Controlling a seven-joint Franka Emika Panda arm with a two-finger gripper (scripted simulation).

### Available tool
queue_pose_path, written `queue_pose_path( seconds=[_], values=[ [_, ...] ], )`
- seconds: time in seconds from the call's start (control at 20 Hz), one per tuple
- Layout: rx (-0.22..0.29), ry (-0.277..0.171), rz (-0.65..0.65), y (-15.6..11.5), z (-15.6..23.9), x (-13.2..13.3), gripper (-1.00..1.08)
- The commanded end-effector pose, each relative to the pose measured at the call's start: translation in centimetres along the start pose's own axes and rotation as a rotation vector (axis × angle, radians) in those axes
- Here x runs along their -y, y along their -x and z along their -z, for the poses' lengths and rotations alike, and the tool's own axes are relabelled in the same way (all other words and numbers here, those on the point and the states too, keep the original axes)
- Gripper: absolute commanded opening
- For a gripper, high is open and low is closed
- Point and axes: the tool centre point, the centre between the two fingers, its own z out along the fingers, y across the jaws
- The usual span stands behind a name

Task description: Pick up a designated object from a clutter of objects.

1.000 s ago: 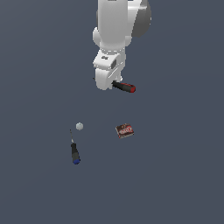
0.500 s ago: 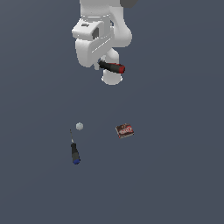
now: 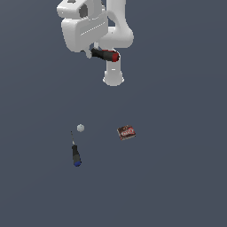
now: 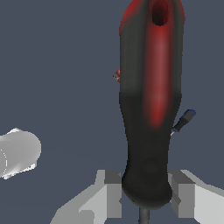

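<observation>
Gripper (image 4: 144, 192) is pinching the red screwdriver (image 3: 106, 55) at the handle's shaft end, holding it high above the desk (image 3: 177, 177), handle cantilevering sideways, so it's risking pivoting or slipping out and dropping toward the ball (image 3: 80, 128) and box (image 3: 126, 132).

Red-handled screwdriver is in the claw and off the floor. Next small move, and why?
Probably just hold the grip and lift a touch more, slowly. The wrist view shows the claw clamped on the base of the red-handled screwdriver, so most of the handle sticks out sideways and could pivot. In the exterior view it hangs well above the ball, the blue-tipped screwdriver and the box, so nothing obstructs.
</observation>
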Motion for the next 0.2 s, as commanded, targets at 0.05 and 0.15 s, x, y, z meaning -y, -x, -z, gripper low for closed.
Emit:
queue_pose_path(
  seconds=[0.05, 0.15],
  values=[
    [0.001, 0.000, 0.001, 0.35, 0.63, -0.13, -1.00],
    [0.001, 0.000, 0.001, 0.38, 0.70, -0.17, -1.00]
  ],
)
